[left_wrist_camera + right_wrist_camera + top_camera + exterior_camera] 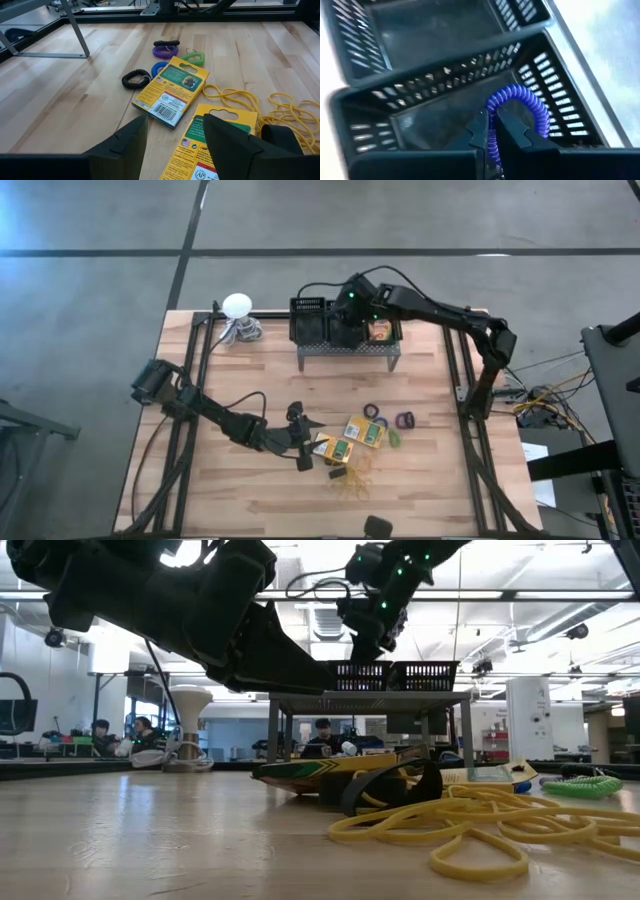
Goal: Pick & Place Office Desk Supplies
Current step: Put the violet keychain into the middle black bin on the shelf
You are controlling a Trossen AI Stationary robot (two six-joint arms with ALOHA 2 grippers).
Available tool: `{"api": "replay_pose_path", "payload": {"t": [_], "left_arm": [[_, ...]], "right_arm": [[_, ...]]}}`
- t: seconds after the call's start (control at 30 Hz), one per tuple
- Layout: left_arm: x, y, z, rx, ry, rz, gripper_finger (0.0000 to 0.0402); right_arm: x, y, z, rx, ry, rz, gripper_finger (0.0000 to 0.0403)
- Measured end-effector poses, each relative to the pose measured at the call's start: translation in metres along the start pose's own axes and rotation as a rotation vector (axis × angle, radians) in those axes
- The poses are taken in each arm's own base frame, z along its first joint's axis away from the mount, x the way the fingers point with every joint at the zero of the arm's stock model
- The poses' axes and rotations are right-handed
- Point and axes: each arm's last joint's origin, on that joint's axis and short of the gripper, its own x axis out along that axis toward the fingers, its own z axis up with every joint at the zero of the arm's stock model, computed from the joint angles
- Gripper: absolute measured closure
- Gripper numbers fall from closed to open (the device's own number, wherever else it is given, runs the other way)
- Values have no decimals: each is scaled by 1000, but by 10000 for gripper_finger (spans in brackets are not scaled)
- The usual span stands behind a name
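Observation:
My right gripper [492, 132] is over the black mesh organizer [345, 320] on the grey stand, shut on a blue coil ring [520, 107] above one compartment [435, 120]. My left gripper [172, 145] hovers open over the table's near middle [310, 438], just left of two yellow-and-green crayon boxes [172, 92] [217, 145]. Yellow rubber bands [250, 100] lie beside the boxes. Black [136, 79], purple [165, 50], green [195, 56] and blue [159, 67] rings lie flat beyond them. Another crayon box [380, 330] sits in the organizer's right compartment. My right gripper pinches the blue coil ring between its two fingers [480, 132], on one stretch of the coil [492, 142]. The rest of the loop [530, 105] arches out past the fingertips. The ring is lifted clear above the compartment floor.
A white ball-shaped object [237, 305] with a cable sits at the far left of the table. The grey stand's legs [80, 30] stand on the far middle. Bare wood lies on the table's left part [230, 370] and along its near edge.

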Motion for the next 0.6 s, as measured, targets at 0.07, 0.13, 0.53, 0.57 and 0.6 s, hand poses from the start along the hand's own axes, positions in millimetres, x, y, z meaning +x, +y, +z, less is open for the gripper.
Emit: {"api": "replay_pose_path", "payload": {"t": [0.07,0.13,0.53,0.57,0.6], "left_arm": [[0,0,0,0,0,0,204],[0,0,0,1,0,0,204],[0,0,0,0,-4,-1,204],[0,0,0,0,-5,-1,204],[0,0,1,0,-5,-1,204]], "right_arm": [[3,-5,-1,15,6,-4,385],[4,-11,-2,25,10,-8,385],[9,-18,-7,69,19,44,362],[9,-18,-7,69,20,44,356],[9,-18,-7,69,20,44,350]]}}
